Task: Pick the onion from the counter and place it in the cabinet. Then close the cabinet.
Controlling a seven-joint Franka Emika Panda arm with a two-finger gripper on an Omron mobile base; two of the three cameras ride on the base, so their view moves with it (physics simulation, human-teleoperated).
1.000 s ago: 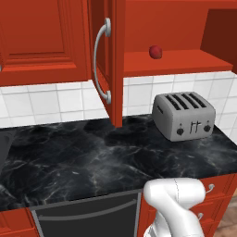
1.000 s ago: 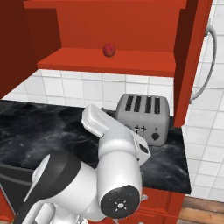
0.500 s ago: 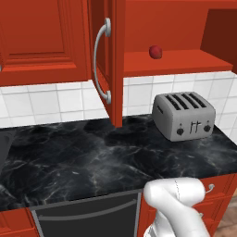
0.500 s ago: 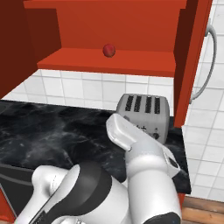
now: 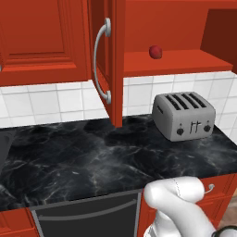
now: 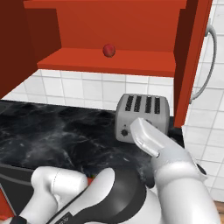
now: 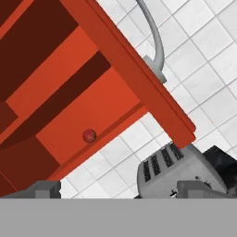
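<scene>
You had the onion (image 5: 155, 52) already resting on the cabinet (image 5: 185, 62) shelf, your gripper (image 7: 120, 189) held nothing with its fingers parted, and only the open doors were left to close.

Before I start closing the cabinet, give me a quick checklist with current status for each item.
1. Onion on the cabinet shelf: ok, it sits well back from the front edge.
2. Gripper empty: ok, nothing between the fingertips in the hand view.
3. Doors need closing: not ok, the left door and the right door both stand open.
4. Right door handle reachable: ok, nothing in front of it.
5. Toaster clear of the door swing: ok, it stands on the counter below the doors.
</scene>
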